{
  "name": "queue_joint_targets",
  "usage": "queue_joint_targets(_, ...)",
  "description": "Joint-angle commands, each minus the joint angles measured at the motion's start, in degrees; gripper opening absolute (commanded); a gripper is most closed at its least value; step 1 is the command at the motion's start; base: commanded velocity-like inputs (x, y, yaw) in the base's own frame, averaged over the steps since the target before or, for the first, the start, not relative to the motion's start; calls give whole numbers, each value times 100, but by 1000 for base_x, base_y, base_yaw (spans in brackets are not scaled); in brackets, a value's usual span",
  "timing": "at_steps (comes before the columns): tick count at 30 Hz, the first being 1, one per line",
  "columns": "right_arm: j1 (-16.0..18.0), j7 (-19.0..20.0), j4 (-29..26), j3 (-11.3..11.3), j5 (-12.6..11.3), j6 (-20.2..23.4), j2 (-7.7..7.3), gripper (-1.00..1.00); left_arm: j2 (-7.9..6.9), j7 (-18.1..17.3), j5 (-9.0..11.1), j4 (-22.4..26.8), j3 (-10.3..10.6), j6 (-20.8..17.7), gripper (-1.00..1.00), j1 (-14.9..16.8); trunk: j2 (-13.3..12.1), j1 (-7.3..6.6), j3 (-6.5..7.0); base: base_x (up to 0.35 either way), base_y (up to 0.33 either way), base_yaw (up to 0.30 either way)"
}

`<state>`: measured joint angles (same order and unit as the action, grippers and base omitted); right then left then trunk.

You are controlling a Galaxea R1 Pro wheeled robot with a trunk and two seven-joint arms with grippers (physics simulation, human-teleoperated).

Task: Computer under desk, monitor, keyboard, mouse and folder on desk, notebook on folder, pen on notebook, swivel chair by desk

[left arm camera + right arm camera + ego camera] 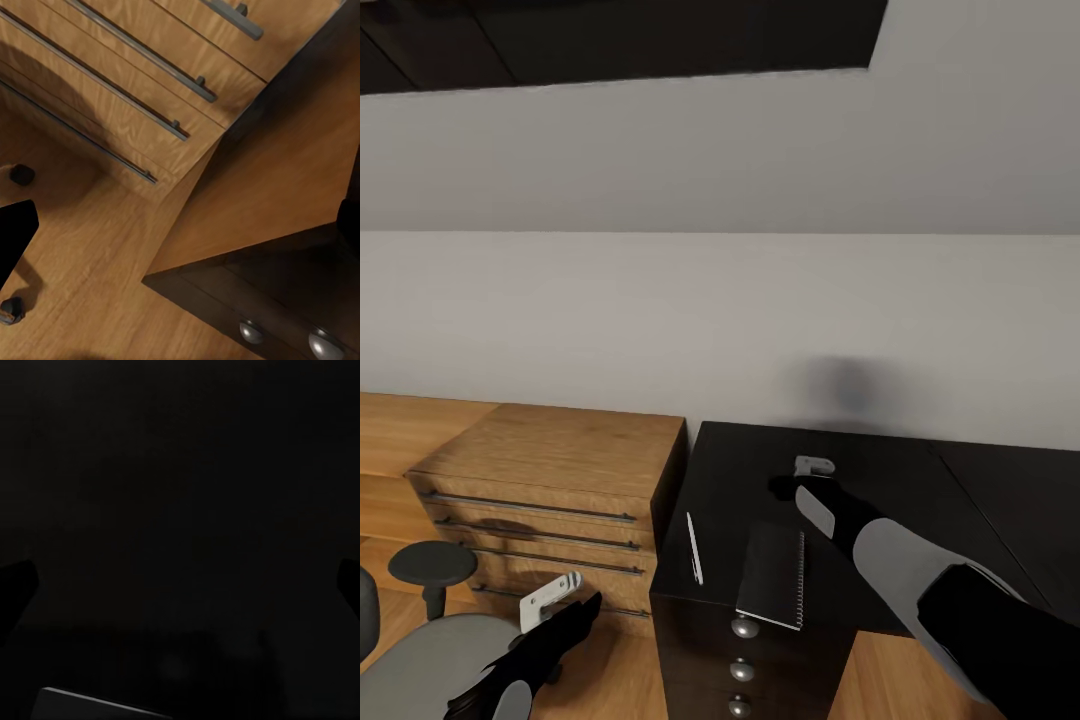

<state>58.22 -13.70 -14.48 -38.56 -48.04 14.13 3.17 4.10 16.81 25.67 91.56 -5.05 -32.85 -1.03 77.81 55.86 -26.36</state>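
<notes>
Dark surface [900, 470] carries notebook [772, 577] and pen [694, 548] at front-left edge, long axes front-to-back. R pincer [800, 478] hovers just behind notebook, nearer arm; fingers look apart. L pincer [560, 592] low by swivel chair [420, 655], looks apart.

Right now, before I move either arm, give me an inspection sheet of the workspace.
Surface: black desk, top mostly bare.
Job's things: pen and spiral notebook lie side by side, apart, near the desk's front-left edge; grey swivel chair at lower left.
Clutter: nothing seen.
Grippers: right tool hangs over the desk behind the notebook, holding nothing; left tool low by the chair; both look open.
Cables: nothing seen.
Surroundings: wooden dresser left of the desk, grey wall, wood floor.
</notes>
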Motion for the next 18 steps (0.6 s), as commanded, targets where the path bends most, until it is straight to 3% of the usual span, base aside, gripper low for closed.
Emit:
queue_joint_targets(1, 5, -41, -2, -47, -48, 25, -2, 100, 3, 42, 61, 11, -4, -20, 100, 2, 3, 0, -5, 0, 0, 0)
queue_joint_targets(18, 5, -51, 75, -54, -65, 40, 8, 100, 3, 41, 61, 11, -4, -20, 100, 0, 3, 0, -5, 0, 0, 0)
